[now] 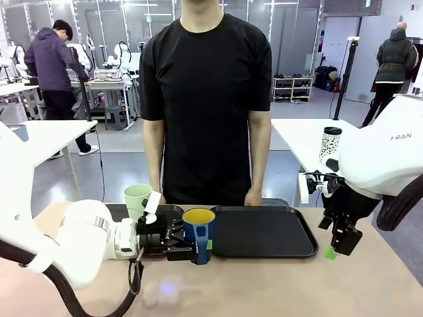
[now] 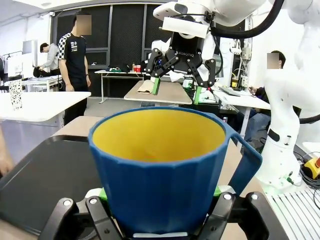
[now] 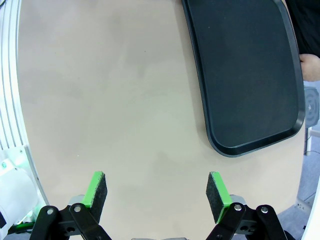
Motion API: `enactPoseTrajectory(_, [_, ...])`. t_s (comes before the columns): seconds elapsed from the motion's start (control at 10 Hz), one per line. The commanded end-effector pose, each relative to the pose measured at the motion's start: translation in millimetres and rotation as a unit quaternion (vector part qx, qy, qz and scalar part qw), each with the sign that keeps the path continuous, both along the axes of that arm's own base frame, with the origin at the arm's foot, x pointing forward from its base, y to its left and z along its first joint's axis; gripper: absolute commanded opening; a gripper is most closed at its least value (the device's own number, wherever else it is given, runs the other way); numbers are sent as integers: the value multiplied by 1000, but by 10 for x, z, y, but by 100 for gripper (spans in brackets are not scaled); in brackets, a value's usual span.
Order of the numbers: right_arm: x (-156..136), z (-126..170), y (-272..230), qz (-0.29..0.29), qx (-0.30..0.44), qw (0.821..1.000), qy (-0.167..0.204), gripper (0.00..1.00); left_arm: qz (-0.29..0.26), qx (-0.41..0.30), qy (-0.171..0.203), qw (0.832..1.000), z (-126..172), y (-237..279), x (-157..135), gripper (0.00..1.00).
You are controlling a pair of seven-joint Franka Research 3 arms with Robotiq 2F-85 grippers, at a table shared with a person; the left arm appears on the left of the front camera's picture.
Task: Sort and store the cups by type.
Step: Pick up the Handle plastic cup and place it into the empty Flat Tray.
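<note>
Blue, yellow-lined handled mug sits pinched in my left end effector, not yet stored; pale green tumbler waits, right end effector spread.

On or above the table: 2 cups, namely 1 held-up dark blue mug with a handle and a yellow inside, and 1 tall pale green tumbler without a handle. Also 2 black trays: 1 large tray to the right of the mug, 1 smaller tray to its left. On a white table farther back, 1 white speckled cup with a black lid. Across the table, 1 person in black.
</note>
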State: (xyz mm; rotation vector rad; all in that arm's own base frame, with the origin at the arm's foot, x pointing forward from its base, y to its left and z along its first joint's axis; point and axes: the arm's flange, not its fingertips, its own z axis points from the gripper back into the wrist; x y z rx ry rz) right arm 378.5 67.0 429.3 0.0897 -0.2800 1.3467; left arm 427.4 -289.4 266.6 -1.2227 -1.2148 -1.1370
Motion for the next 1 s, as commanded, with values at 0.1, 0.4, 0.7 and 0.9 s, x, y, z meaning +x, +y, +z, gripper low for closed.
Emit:
enactPoseTrajectory(0.1, [-29, -7, 7, -8, -5, 1000, -2, 100, 0, 1, -3, 1000, 10, 18, -34, 71])
enactPoseTrajectory(0.4, [-29, -7, 7, -8, -5, 1000, -2, 100, 35, 29, 2, 999, -226, -341, 66, 71])
enactPoseTrajectory(0.7, [-29, -7, 7, -8, -5, 1000, -2, 100, 53, 32, -11, 998, -338, -792, 113, 71])
enactPoseTrajectory(0.9, [-29, -7, 7, -8, -5, 1000, -2, 100, 69, 11, -12, 998, -388, -1189, 175, 71])
